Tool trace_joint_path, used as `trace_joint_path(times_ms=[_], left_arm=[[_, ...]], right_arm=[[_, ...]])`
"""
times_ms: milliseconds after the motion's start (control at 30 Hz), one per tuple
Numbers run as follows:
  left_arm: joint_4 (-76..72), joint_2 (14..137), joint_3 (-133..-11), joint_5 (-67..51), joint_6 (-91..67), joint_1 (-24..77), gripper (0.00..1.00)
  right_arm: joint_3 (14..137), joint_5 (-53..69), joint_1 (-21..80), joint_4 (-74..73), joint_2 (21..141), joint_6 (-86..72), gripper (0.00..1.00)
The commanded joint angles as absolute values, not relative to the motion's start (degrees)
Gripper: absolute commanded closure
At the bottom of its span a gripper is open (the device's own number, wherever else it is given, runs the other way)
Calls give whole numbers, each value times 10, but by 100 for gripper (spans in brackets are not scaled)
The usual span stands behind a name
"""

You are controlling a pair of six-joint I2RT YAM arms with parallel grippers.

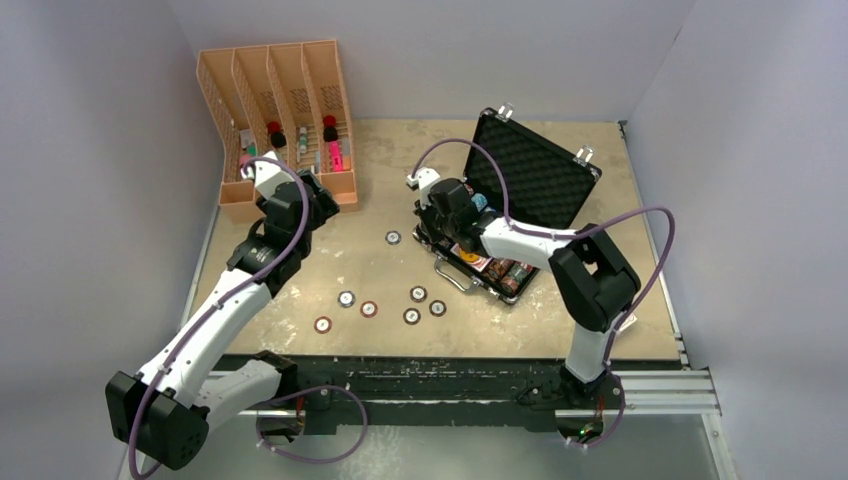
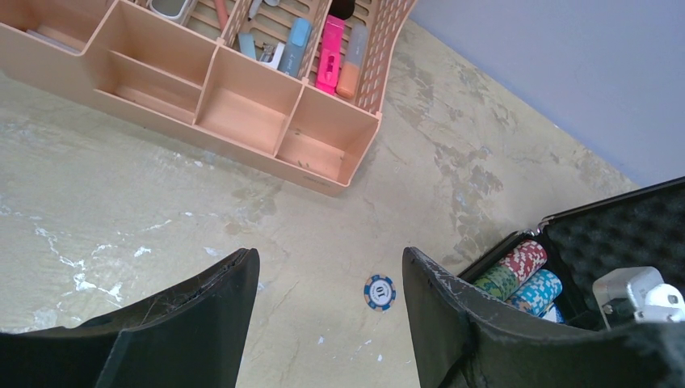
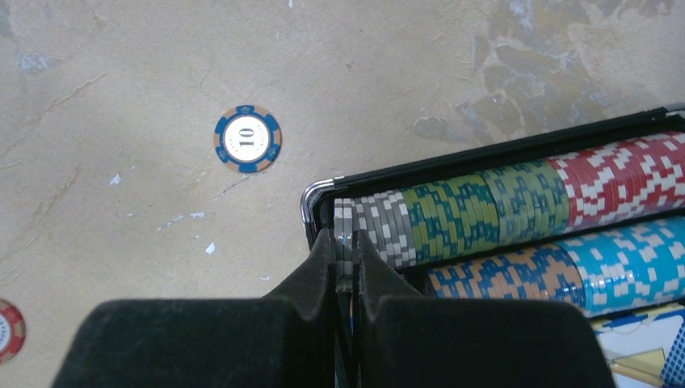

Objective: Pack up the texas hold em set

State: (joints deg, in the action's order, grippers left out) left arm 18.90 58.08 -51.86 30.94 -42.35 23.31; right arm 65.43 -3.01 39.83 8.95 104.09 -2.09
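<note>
The black briefcase (image 1: 545,170) lies open at right of centre, its foam lid up. Its tray holds rows of coloured chips (image 3: 517,202), and a red card pack (image 1: 470,257) lies in it. My right gripper (image 3: 345,242) is over the tray's left end, shut on a grey chip (image 3: 346,217) at the end of the grey row. My left gripper (image 2: 327,259) is open and empty above the table, left of the case. A blue "10" chip (image 2: 380,292) lies on the table below its fingers and also shows in the right wrist view (image 3: 248,139). Several loose chips (image 1: 369,309) lie nearer the front.
The orange four-slot rack (image 1: 290,100) with bottles and markers stands at the back left, close to my left arm; it also shows in the left wrist view (image 2: 242,105). A red chip (image 3: 6,330) sits at the right wrist view's left edge. Walls close in both sides.
</note>
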Motion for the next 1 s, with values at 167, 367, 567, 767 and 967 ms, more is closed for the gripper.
trace_joint_path(times_ms=[167, 367, 567, 767, 967], left_arm=[[172, 582, -520, 323, -421, 233, 36], [171, 589, -522, 319, -424, 232, 36], [172, 590, -523, 320, -424, 232, 36], [175, 590, -523, 319, -426, 232, 36], [177, 587, -519, 320, -430, 232, 36]], right_arm=[[682, -65, 393, 59, 1071, 96, 91], [678, -45, 392, 56, 1043, 83, 71], [679, -12, 392, 53, 1001, 53, 62], [689, 6, 391, 48, 999, 35, 58], [711, 16, 392, 38, 1024, 24, 81]])
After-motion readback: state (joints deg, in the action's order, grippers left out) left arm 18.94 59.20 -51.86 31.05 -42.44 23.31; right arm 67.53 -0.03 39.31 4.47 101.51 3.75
